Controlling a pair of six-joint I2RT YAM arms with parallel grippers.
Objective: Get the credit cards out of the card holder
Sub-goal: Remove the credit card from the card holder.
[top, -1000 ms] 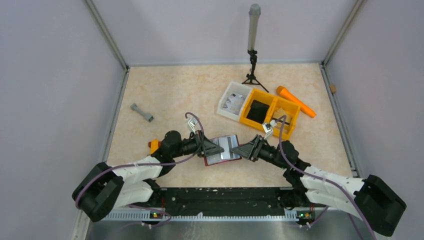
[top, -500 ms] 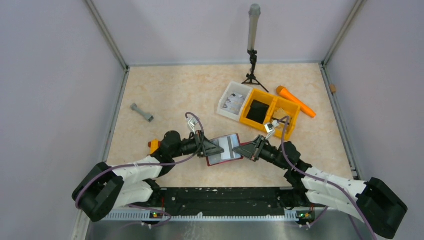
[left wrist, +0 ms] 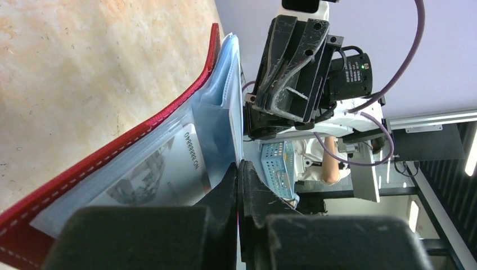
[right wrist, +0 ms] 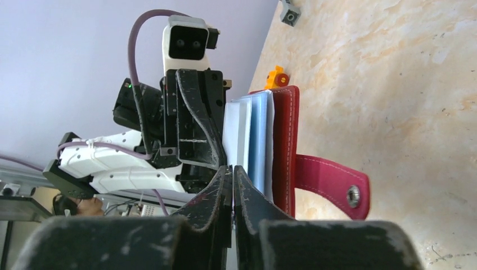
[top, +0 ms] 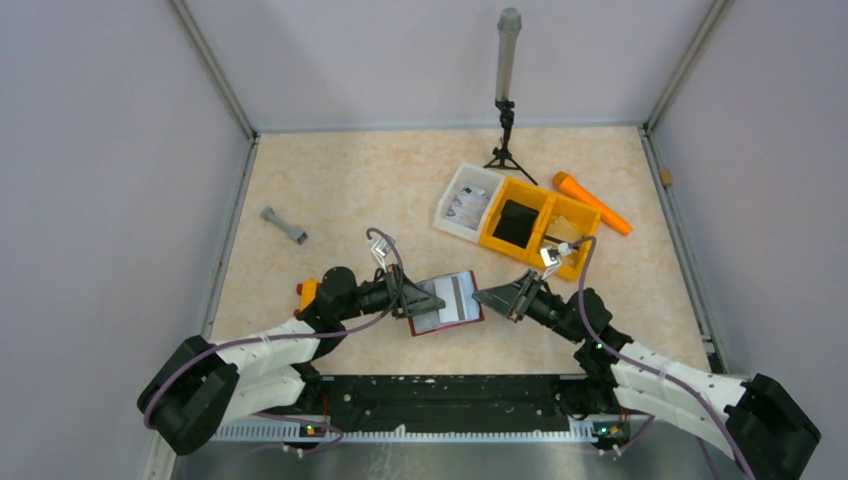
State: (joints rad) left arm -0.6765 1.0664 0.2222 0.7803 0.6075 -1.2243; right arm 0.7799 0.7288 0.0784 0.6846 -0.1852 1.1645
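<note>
The dark red card holder (top: 447, 303) is held open above the table's front middle, with pale cards in clear sleeves showing. My left gripper (top: 415, 300) is shut on its left edge; the left wrist view shows the red cover (left wrist: 112, 146) and a printed card (left wrist: 169, 174) beside my jaws (left wrist: 239, 169). My right gripper (top: 482, 296) is at the holder's right edge, shut on the edge of a pale credit card (right wrist: 236, 129) that runs down to its tips (right wrist: 232, 169). The red snap tab (right wrist: 332, 183) sticks out to the right.
A yellow-orange divided bin (top: 577, 253) and a white tray (top: 450, 192) stand behind the right arm. An orange marker-like object (top: 592, 203) lies beyond them. A small tripod stand (top: 505, 100) is at the back. A grey dumbbell-shaped piece (top: 284, 226) lies far left.
My right gripper has shut at the holder's right edge. The left gripper and the holder have hardly moved.
</note>
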